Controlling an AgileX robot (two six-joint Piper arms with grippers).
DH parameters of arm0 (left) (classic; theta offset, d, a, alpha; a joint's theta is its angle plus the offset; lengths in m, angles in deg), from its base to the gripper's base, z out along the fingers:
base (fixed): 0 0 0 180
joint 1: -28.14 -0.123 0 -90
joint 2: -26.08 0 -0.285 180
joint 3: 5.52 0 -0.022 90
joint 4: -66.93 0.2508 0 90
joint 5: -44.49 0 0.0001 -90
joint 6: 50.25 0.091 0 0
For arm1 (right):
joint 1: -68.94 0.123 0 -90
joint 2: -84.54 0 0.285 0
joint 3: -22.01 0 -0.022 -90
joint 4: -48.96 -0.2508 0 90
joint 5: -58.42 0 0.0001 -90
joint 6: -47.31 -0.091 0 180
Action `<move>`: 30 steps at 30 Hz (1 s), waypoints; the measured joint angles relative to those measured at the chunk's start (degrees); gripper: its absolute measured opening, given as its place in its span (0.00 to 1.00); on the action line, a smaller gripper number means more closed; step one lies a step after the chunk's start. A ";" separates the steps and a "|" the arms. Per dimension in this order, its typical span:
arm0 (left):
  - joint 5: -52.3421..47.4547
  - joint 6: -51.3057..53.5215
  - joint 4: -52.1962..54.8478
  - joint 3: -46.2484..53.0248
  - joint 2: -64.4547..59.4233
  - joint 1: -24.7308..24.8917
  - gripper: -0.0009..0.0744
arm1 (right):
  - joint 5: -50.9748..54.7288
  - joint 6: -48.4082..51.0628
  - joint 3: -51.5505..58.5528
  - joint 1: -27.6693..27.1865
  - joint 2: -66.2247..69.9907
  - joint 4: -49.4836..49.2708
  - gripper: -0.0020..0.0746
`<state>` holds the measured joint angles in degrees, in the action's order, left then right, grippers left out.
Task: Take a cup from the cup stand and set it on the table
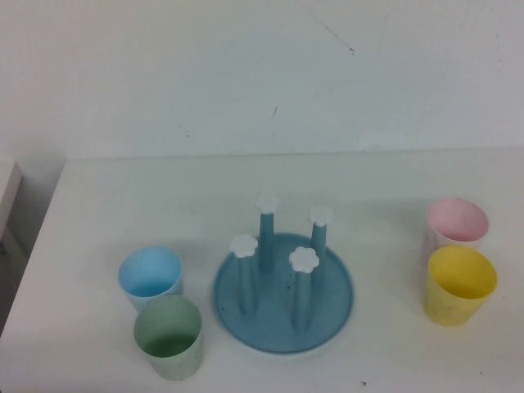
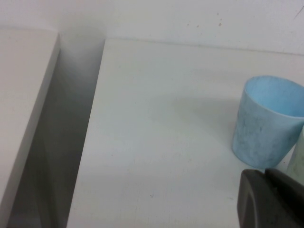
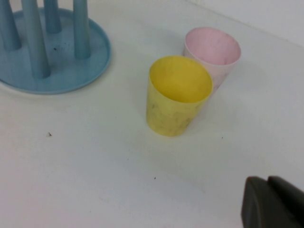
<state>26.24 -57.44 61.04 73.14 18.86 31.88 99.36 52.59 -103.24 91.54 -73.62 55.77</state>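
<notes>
The sage-green cup (image 1: 169,336) stands upright on the white table (image 1: 377,352) at the front left, off the cup stand (image 1: 329,304). The stand's four blue pegs with white flower caps are all bare. A sliver of the green cup shows in the left wrist view (image 2: 299,159). My left gripper (image 2: 266,175) is shut and empty, close to that cup and the light blue cup. My right gripper (image 3: 267,180) is shut and empty, well above the table in front of the yellow cup. Neither gripper shows in the high view.
A light blue cup (image 1: 150,277) stands just behind the green one. A yellow cup (image 1: 460,285) and a pink cup (image 1: 457,223) stand at the right. The table's left edge borders a gap (image 2: 61,142) beside another white surface (image 2: 23,95).
</notes>
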 joint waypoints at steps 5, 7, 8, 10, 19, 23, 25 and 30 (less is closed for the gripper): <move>-0.07 0.97 -0.02 0.00 0.00 0.00 0.01 | 0.00 0.00 0.00 0.00 0.00 0.00 0.03; -0.07 1.44 -0.02 0.00 0.00 0.00 0.01 | 0.00 0.00 0.00 0.00 0.00 0.00 0.03; -0.07 1.58 -0.02 0.00 0.00 0.00 0.01 | 0.00 0.00 0.00 0.00 0.00 0.00 0.03; -0.07 1.99 -0.02 0.00 0.00 0.00 0.01 | 0.00 0.00 0.00 0.00 0.00 0.00 0.03; -0.49 2.22 -0.02 -0.10 0.00 0.00 0.01 | 0.00 0.00 0.00 0.00 0.00 0.00 0.03; -0.62 2.22 -0.06 -0.10 0.00 0.00 0.01 | 0.00 0.00 0.00 0.00 0.00 0.00 0.03; -0.66 2.39 -0.06 -0.10 0.00 0.00 0.01 | 0.00 0.00 0.00 0.00 0.00 0.00 0.03; -0.80 2.39 -0.15 -0.10 0.09 0.00 0.01 | 0.00 0.00 0.00 0.00 0.00 0.00 0.03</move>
<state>25.44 -55.04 60.90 73.04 18.95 31.88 99.36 52.59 -103.24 91.54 -73.62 55.77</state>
